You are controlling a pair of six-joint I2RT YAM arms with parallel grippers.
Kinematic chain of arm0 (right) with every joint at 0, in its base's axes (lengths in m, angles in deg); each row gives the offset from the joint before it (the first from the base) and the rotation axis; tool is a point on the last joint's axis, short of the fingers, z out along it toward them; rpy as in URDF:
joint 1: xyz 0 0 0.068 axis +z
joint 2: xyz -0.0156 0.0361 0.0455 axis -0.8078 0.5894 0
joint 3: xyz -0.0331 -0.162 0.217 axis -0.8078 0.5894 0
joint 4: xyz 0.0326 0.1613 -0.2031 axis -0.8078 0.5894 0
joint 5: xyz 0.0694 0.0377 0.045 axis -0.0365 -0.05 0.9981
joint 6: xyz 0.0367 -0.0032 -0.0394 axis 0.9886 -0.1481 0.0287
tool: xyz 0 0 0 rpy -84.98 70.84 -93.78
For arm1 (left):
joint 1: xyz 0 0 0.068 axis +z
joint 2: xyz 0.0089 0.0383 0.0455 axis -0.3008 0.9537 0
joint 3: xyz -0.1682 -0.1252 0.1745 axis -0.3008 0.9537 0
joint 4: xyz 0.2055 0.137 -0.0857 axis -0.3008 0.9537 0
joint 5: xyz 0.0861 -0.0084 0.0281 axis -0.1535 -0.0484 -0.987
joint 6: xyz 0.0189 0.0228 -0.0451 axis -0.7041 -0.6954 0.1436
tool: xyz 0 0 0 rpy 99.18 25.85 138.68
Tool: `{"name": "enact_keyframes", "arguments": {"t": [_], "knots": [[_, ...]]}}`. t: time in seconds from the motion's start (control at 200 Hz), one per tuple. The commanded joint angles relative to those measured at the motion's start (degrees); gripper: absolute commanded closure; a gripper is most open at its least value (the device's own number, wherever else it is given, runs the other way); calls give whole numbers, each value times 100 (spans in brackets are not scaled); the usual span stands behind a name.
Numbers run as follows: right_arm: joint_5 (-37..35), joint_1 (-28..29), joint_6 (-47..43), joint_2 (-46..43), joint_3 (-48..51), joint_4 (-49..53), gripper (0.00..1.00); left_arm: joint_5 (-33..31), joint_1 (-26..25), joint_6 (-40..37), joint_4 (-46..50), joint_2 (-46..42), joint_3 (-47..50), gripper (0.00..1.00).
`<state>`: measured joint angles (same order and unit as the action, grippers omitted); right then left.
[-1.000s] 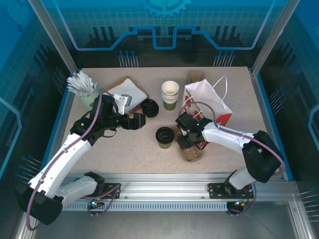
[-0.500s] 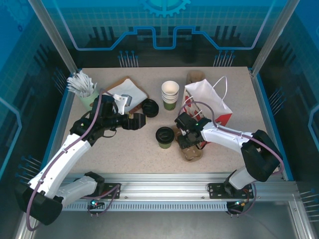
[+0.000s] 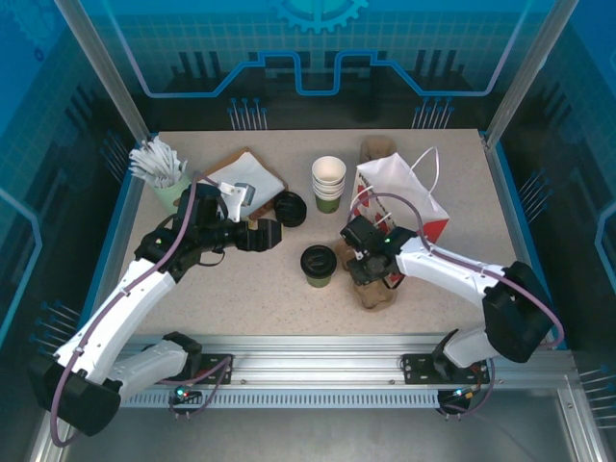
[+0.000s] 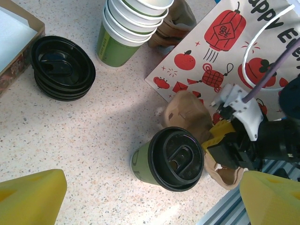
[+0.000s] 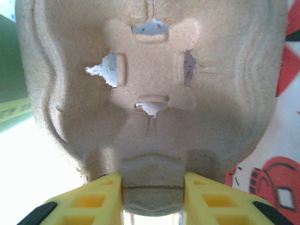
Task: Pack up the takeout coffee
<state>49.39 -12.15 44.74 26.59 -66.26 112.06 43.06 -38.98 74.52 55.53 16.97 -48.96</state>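
Near the middle of the tabletop (image 3: 252, 291) the takeout coffee (image 3: 318, 263) stands upright with its black lid on. It is just beside the brown pulp cup carrier (image 3: 373, 287), on that carrier's left, though I cannot tell whether the two touch. My right fingers (image 5: 101, 197) are drawn narrow on a rounded nub at the carrier's edge, one yellow finger pressed to each side, so I hold the carrier and not the cup. My left fingers (image 4: 28, 197) are spread wide with nothing between them, hanging over the tabletop near the pile of loose lids (image 4: 61, 68) and pointed toward the coffee. The paper bag (image 3: 404, 197) with its red lantern print is just behind the carrier. As I judge it, the packing has hardly begun. The cup is lidded and ready, but it sits in no pocket of the carrier, and neither cup nor carrier is in the bag. What remains, I think, is to settle the carrier, seat the coffee in a pocket, then get both into the bag.
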Motion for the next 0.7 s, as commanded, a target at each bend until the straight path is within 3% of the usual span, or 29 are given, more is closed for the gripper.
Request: {"name": "enact_keyframes", "arguments": {"t": [0.0, 0.415, 0.69], "knots": [[-109, 62, 113, -341, -243, 360, 69, 186, 49, 29, -80, -139, 81, 4], [-162, 190, 93, -786, -1010, 764, 71, 300, 48, 112, -135, -192, 63, 4], [216, 391, -28, -725, -1534, 721, 72, 302, 47, 173, -140, -314, 15, 5]]}}
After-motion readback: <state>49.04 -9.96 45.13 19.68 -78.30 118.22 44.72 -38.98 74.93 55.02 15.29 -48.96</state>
